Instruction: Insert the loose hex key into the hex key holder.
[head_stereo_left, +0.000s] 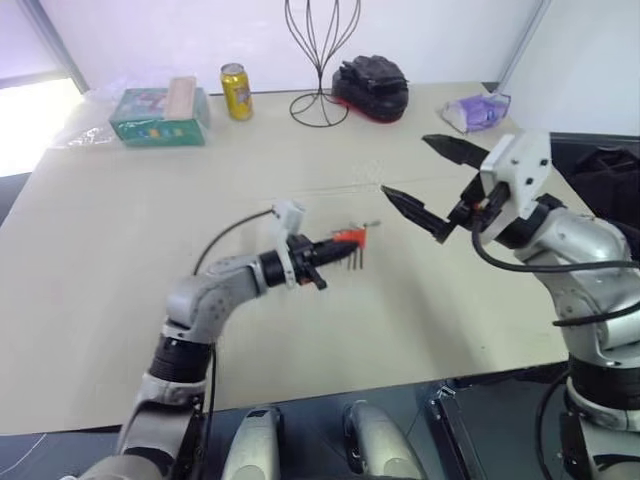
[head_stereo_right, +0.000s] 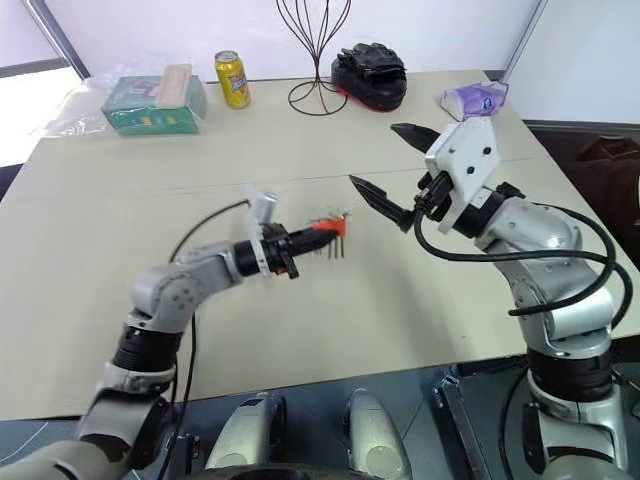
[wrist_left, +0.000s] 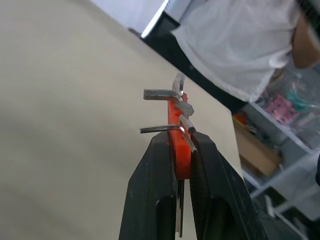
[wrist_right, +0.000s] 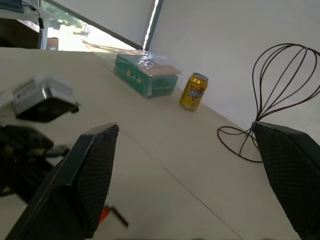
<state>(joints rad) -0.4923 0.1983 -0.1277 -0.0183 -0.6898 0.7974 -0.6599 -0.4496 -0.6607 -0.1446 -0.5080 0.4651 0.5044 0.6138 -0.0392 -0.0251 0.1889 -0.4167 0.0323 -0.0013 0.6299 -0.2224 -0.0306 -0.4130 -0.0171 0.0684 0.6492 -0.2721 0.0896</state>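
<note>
One small red-orange plastic hex key holder (head_stereo_left: 346, 237) sits clamped between the two black fingers of the left claw (head_stereo_left: 322, 250), held above the middle of the wide beige table (head_stereo_left: 120, 260). In the left wrist view the fingers (wrist_left: 150, 200) press on both flat sides of the red block, and about four thin grey metal keys (wrist_left: 161, 129) stick out of it, two pointing sideways and the others angled past the block's far end. I cannot tell whether any of these is the loose hex key; no separate key can be made out lying on the table.

The right claw (head_stereo_left: 425, 180) hangs in the air just to the right of the holder, apart from it, with its two fingers spread wide and nothing between them.

Along the far edge of the table stand five other things: one green tissue box (head_stereo_left: 158, 113) wrapped in clear plastic, one yellow drinks can (head_stereo_left: 237, 91) beside it, one black wire stand (head_stereo_left: 320, 60) with a round base, one black and red bundle (head_stereo_left: 372, 86), and one purple packet (head_stereo_left: 478, 110). All are well apart from both claws. A person in a white top (wrist_left: 240, 45) stands beyond the table edge in the left wrist view.
</note>
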